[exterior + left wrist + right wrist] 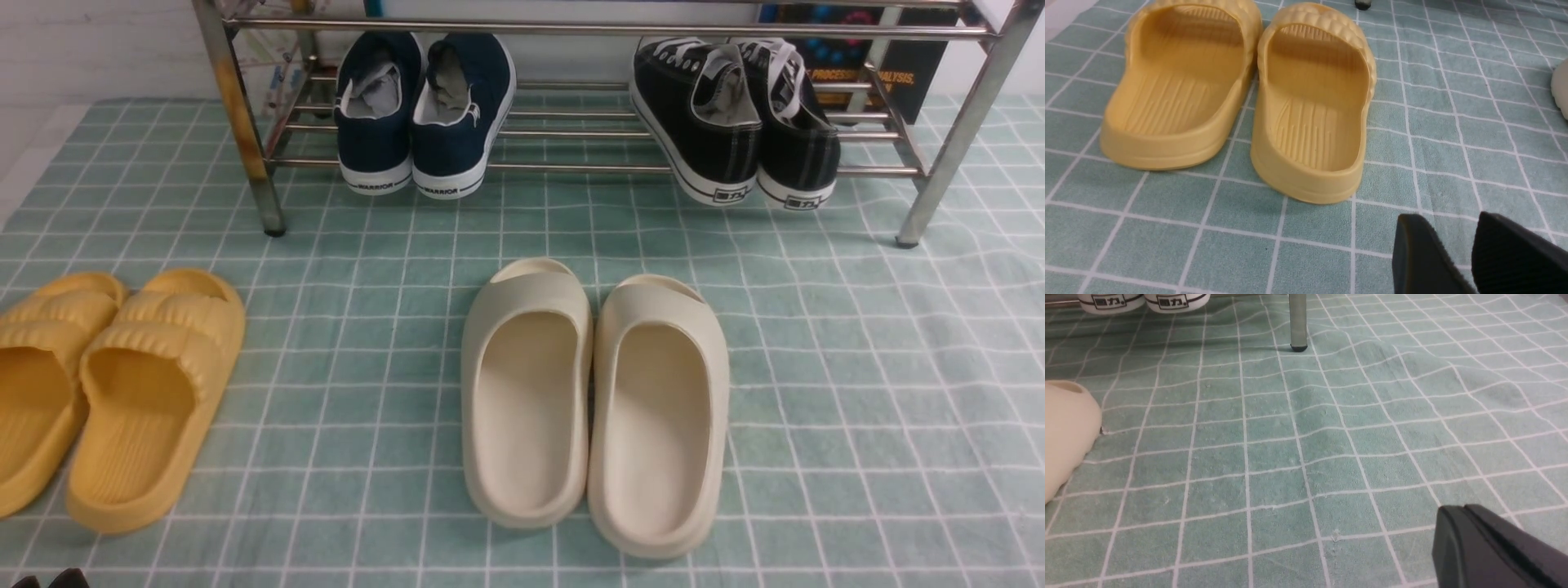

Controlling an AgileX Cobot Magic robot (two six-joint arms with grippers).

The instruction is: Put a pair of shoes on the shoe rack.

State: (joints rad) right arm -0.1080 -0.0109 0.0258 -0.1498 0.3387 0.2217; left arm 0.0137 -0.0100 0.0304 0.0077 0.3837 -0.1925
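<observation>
The left gripper hung low over the cloth with its two black ribbed fingers standing apart and nothing between them. The right gripper hovered just above the cloth too, its black fingers pressed together and empty.

Just ahead of the left gripper, a pair of yellow slide slippers lay side by side on the green checked cloth, heels toward the wrist camera and toes toward the rack. In the front view they sat at the robot's near left. A pair of cream slide slippers lay in the middle of the cloth, also side by side with toes pointing to the rack; the side of one showed at the edge of the right wrist view, well apart from the right gripper.

Beyond them stood the chrome shoe rack, its legs planted on the cloth. One rubber-tipped leg showed in the right wrist view.

The pair of black canvas sneakers rested on the lower shelf bars at the rack's right end, toes inward and heels jutting out over the front bar, the two shoes touching each other. Their white heel ends showed in the right wrist view. At the left end of the same shelf sat the navy blue slip-on sneakers, marked WARRIOR on the heels, well apart from the black pair.
</observation>
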